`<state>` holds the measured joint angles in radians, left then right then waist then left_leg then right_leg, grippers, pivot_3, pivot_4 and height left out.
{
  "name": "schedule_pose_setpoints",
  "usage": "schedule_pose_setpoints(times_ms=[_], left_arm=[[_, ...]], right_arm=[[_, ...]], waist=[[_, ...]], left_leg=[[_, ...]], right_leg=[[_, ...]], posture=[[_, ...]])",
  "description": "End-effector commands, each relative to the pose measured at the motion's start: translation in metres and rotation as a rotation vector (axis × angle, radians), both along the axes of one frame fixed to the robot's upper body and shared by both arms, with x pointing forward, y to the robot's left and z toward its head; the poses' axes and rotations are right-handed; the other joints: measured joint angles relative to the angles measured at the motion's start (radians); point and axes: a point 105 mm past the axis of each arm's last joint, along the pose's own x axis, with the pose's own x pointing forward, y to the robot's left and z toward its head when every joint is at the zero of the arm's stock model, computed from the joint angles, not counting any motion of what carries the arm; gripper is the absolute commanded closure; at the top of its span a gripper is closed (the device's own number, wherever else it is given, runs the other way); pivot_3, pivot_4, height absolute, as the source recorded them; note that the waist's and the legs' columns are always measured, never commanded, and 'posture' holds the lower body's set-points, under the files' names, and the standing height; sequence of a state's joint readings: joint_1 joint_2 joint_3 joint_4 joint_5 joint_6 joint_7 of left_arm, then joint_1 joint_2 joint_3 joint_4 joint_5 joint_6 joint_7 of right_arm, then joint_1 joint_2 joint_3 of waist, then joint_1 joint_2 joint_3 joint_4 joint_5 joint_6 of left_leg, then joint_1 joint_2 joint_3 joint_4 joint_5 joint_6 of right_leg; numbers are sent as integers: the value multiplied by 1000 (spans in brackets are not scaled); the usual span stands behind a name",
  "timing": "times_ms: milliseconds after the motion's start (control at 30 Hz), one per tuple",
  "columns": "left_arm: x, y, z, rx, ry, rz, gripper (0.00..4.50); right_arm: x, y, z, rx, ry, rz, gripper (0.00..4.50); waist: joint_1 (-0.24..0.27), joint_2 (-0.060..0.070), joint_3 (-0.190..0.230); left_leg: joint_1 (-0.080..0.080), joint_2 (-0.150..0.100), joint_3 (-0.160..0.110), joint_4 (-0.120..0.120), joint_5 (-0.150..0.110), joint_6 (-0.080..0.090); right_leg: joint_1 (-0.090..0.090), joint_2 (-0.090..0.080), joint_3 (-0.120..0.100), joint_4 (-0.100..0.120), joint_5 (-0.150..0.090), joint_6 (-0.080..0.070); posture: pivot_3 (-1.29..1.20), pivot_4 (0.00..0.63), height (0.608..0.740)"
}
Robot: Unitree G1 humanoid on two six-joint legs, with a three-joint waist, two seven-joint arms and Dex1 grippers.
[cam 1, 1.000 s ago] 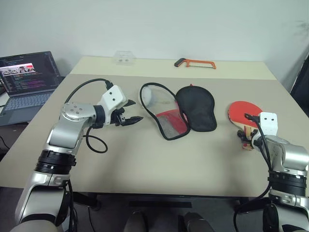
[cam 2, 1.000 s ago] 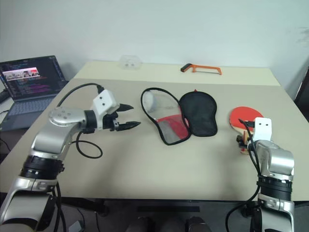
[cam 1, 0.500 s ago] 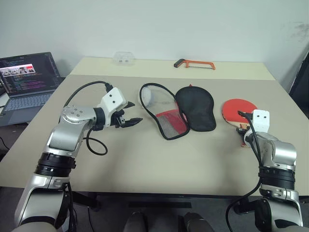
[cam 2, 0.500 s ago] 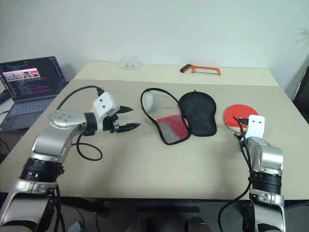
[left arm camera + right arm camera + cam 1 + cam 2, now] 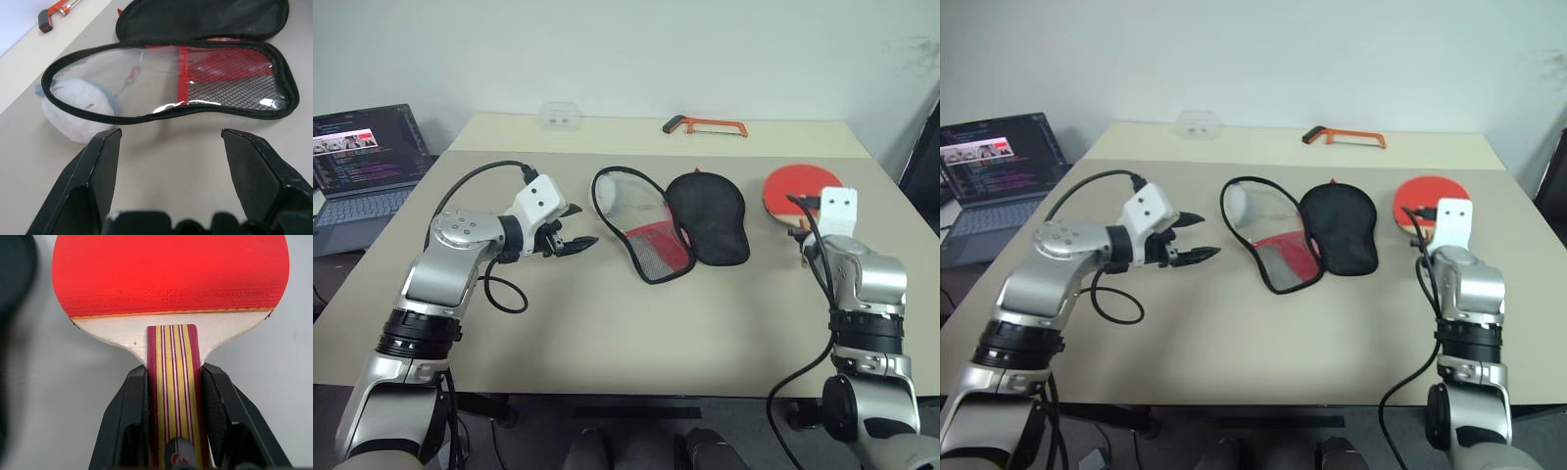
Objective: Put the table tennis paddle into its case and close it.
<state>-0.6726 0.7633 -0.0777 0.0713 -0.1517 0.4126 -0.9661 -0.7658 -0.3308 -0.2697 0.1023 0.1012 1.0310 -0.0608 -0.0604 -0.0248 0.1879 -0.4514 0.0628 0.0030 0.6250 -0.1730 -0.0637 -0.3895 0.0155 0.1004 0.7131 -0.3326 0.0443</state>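
Paddle case (image 5: 674, 217) lies unzipped and spread flat mid-bench (image 5: 607, 333), just ahead of the left fingers (image 5: 102, 161), which stand wide apart. Right fingers (image 5: 134, 421) clamp the table tennis paddle (image 5: 171, 279) by its handle, above the bench's right side.

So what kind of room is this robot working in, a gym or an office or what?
Most likely an office or lab workspace, not a gym: a plain beige table against a bare white wall, an open laptop showing code on a side desk, and an orange hacksaw lying at the far edge.

"POWER FOR CHAMPION" on the table tennis paddle (image 5: 168, 271) rubber
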Motion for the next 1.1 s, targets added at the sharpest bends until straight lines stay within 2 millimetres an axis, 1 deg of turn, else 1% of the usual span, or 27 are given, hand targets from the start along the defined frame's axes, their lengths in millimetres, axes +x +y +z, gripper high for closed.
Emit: schedule_pose_setpoints(times_ms=[33,133,233,333,400,467,600,833,1000,1100], left_arm=[[-4,5,18,9,-68,15,933],[-5,4,18,10,-68,16,933],[-6,3,19,9,-70,19,933],[-7,3,18,6,-72,23,933],[-9,3,18,5,-72,28,933],[-11,4,16,4,-69,35,933],[-14,7,14,6,-63,49,933],[-15,8,14,5,-60,60,933],[-16,8,12,4,-56,64,933],[-16,7,11,6,-51,62,933]], right_arm=[[13,54,51,2,-166,190,3395],[22,95,54,19,-173,325,3395],[29,120,49,27,-166,394,3395],[38,135,37,28,-139,431,3395],[43,136,29,19,-123,435,3395],[46,132,22,3,-107,428,3395],[49,123,15,-7,-89,411,3395],[46,122,12,63,-54,410,3395],[42,113,0,84,-6,381,3395],[41,114,-4,75,10,386,3395]], waist=[[-2,0,0],[-5,0,0],[-3,0,0],[7,0,0],[10,0,0],[11,0,0],[5,0,0],[-1,0,0],[0,0,0],[0,0,0]], left_leg=[[0,0,0,0,0,0],[0,1,-1,0,0,0],[0,0,-1,0,0,0],[-1,0,-1,1,0,0],[-1,0,-1,1,0,0],[-1,0,-1,1,0,0],[-1,0,-1,0,0,0],[-1,0,-1,0,0,0],[-1,0,-1,0,0,0],[-1,0,-1,0,0,0]], right_leg=[[0,0,0,0,0,0],[0,1,-1,0,0,0],[0,0,-1,0,0,0],[0,0,-2,0,0,0],[0,-1,-2,0,0,0],[0,-1,-2,0,0,0],[0,0,-2,0,0,0],[0,0,-2,0,0,0],[0,0,-2,0,0,0],[0,0,-2,0,0,0]], posture=[[0,150,740],[0,150,740],[0,150,740],[0,150,740],[0,150,740],[0,150,740],[0,150,740],[0,150,740],[0,150,740],[0,150,740]])
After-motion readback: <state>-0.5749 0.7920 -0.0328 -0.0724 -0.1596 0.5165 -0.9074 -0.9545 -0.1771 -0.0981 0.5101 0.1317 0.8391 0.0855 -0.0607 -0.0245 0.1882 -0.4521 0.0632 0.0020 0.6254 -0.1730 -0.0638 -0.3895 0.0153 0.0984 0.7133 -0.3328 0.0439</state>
